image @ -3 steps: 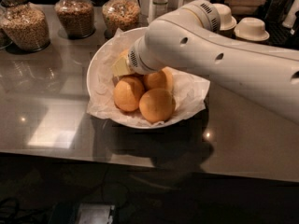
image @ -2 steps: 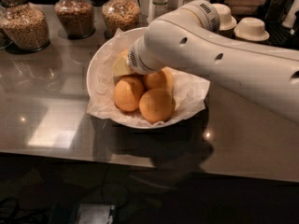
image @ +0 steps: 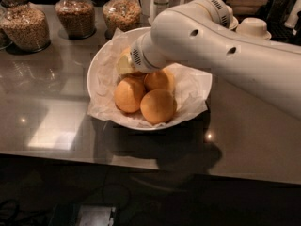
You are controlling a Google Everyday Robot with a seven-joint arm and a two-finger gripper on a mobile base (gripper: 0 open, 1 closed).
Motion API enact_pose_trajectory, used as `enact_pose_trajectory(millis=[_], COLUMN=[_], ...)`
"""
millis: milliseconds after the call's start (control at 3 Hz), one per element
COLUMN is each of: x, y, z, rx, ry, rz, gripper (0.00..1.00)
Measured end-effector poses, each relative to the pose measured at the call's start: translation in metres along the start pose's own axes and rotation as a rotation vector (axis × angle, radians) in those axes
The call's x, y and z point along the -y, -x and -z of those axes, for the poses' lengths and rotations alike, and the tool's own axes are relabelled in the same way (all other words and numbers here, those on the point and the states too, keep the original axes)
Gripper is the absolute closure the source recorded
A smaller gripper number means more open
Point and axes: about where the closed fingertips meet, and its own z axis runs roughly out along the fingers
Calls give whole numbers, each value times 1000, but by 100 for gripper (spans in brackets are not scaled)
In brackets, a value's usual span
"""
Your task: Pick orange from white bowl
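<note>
We start with the counter (image: 56,126), which carries everything here. The arm (image: 225,55) comes in from the right and angles down into the bowl (image: 94,74). The bowl sits near the middle of the counter and is lined with crumpled paper (image: 195,86). 3 jars (image: 75,15) stand behind it, well apart from the work.

Inside the bowl, 3 evenly coloured fruits (image: 158,106) lie together at the front and touch one another. The orange (image: 123,64) we want lies behind them at the back left, and only a bit of it shows past the arm. It is low in the bowl, resting on the paper, so we judge that it is not lifted.

The gripper (image: 134,59) is at the arm's tip, right against that orange and just above the 3 others. The wrist covers most of it, so we cannot tell whether it is gripping the orange or merely set around it.

We judge the reach to be done, since the tool is down in the bowl at the right fruit. Securing the hold, if that is not done, and raising the orange clear of the rim are left. The main risk we see is nudging the neighbours on the way up.
</note>
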Motion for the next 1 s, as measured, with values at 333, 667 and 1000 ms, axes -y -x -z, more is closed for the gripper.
enact_pose_trajectory(millis=[333,667,1000], x=[-6,-14,-11], y=[9,11,2], z=[48,103,152], rx=[39,88,128], ry=[54,86,105], rz=[23,63,80], gripper=[100,100,100])
